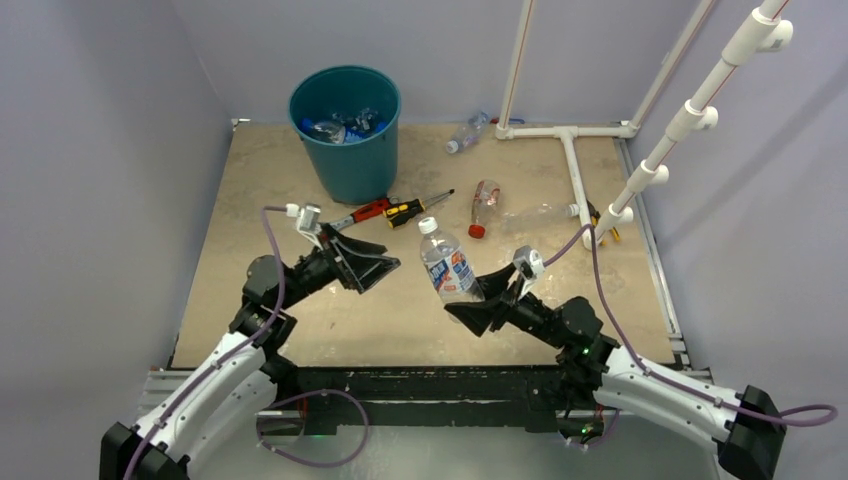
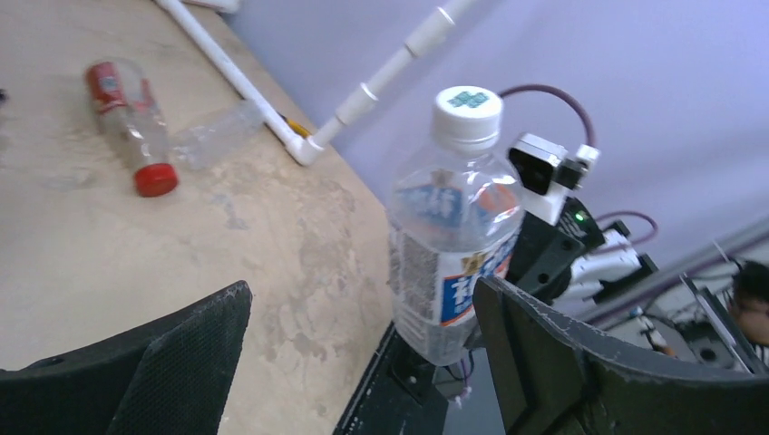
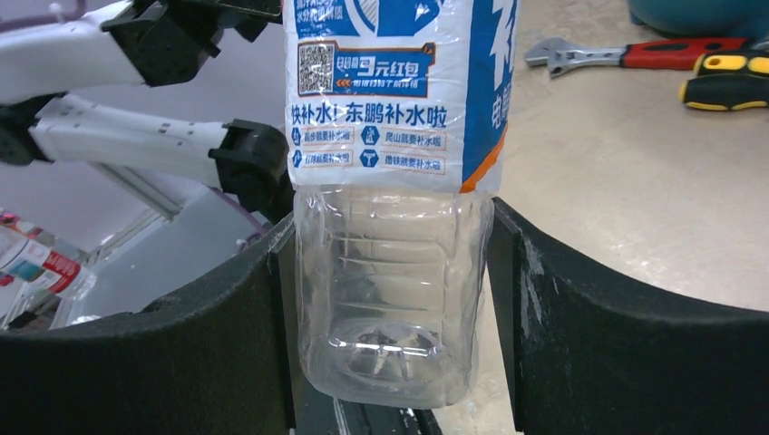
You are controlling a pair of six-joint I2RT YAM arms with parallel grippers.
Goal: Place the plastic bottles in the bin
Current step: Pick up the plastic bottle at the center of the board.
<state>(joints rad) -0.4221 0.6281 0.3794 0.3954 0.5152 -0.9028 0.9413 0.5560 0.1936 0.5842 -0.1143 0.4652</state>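
Note:
My right gripper (image 1: 470,300) is shut on the lower part of a clear plastic bottle (image 1: 448,265) with a blue label and white cap, and holds it upright above the table. In the right wrist view both fingers (image 3: 227,335) press the bottle's base (image 3: 390,290). My left gripper (image 1: 375,262) is open and empty, just left of that bottle. In the left wrist view the bottle (image 2: 453,236) stands beyond the open gripper (image 2: 363,317), near its right finger. The teal bin (image 1: 345,150) stands at the back left with several bottles inside.
Three more bottles lie on the table: one by the back wall (image 1: 468,132), one with a red cap (image 1: 484,205), one clear (image 1: 540,215). A red-handled wrench (image 1: 360,213) and a yellow-black screwdriver (image 1: 415,210) lie in front of the bin. A white pipe frame (image 1: 575,165) stands at the right.

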